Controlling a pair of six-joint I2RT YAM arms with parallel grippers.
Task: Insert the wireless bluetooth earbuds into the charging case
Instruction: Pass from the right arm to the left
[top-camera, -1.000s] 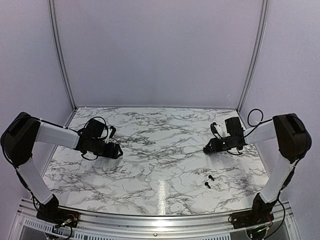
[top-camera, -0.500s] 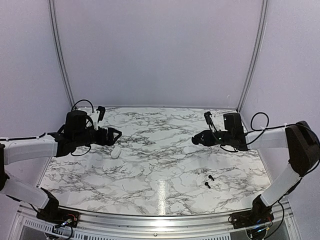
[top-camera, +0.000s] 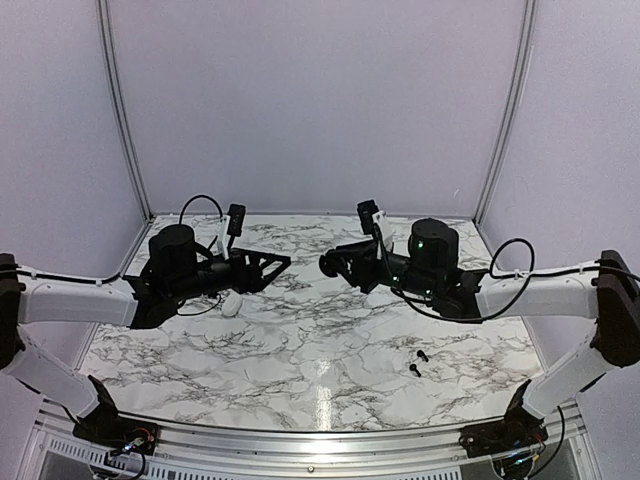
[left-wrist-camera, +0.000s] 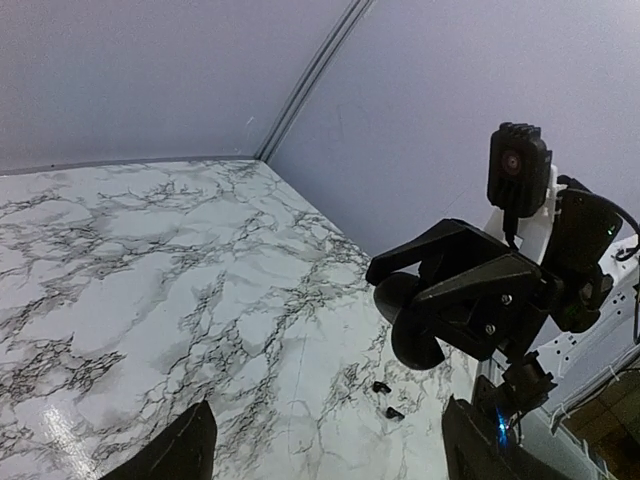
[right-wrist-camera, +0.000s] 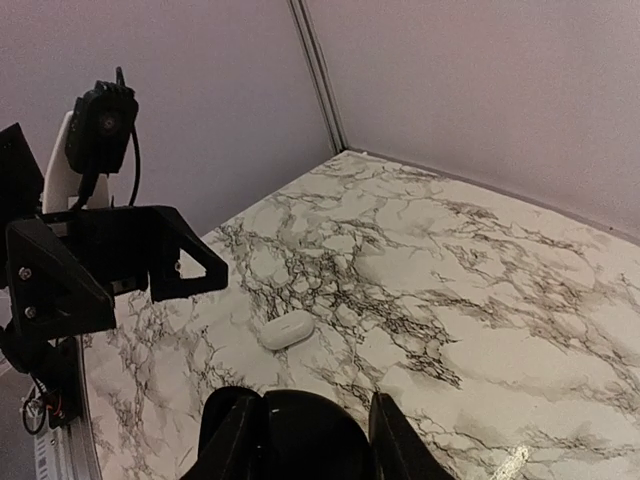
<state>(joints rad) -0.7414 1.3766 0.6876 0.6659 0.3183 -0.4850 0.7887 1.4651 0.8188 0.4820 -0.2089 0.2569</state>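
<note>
The marbled surface (top-camera: 320, 330) carries the loose things, and both arms reach in over its far half, their tips facing each other near the middle.

The left pincer (top-camera: 275, 267) hangs in the air with its fingers spread wide and nothing between them. In its own wrist view the two dark fingers (left-wrist-camera: 190, 450) stand far apart at the bottom edge, with only bare marble between.

The right pincer (top-camera: 335, 264) points left toward it, apart from it by a small gap. It is pinching a rounded black case (left-wrist-camera: 410, 335). From the left wrist view the case bulges out between the black fingers, and in the right wrist view it fills the space between that arm's own fingers at the bottom edge. Whether the case's lid is up or down cannot be told. A small camera (left-wrist-camera: 518, 170) sits on top of this wrist.

A white case (top-camera: 231, 305), an oval pebble shape, lies flat on the surface at the left, under and slightly near of the left arm's wrist. It touches neither arm.

The black earbuds (top-camera: 422, 355), two of them, lie on the surface toward the near right, just beside each other and well apart from both cases. They sit below the right forearm, untouched.
</note>
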